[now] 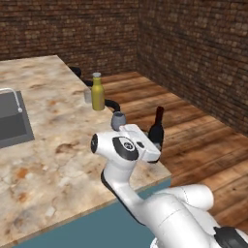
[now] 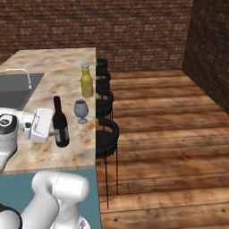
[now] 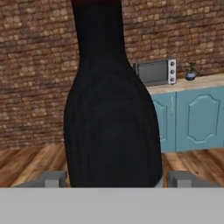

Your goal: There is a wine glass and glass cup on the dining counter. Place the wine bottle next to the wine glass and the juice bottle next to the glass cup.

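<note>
Around the slim, nearly black glass wine bottle (image 2: 60, 127) my end effector (image 2: 53, 130) sat low on the body, one finger (image 3: 51, 179) on each side of it in the hand view, though the pads were cut off at the bottom edge. That bottle was held upright in the air above the long beige-and-rust marbled stone bench (image 1: 43, 160), near its outer edge, its dark red top up. Just beside it, farther along the edge, was the small clear grey-blue wine glass with a rounded bowl (image 2: 81, 110), upright and apart from the bottle. Farther along the same edge stood the stubby olive-yellow juice bottle with a grey screw cap (image 1: 98, 92), and the short clear greyish tumbler (image 1: 87, 95) sat just beside it. An inset grey sink (image 1: 13, 118) lay in the bench top, well apart from all four. Black round stools (image 2: 106, 132) lined the outer side.
</note>
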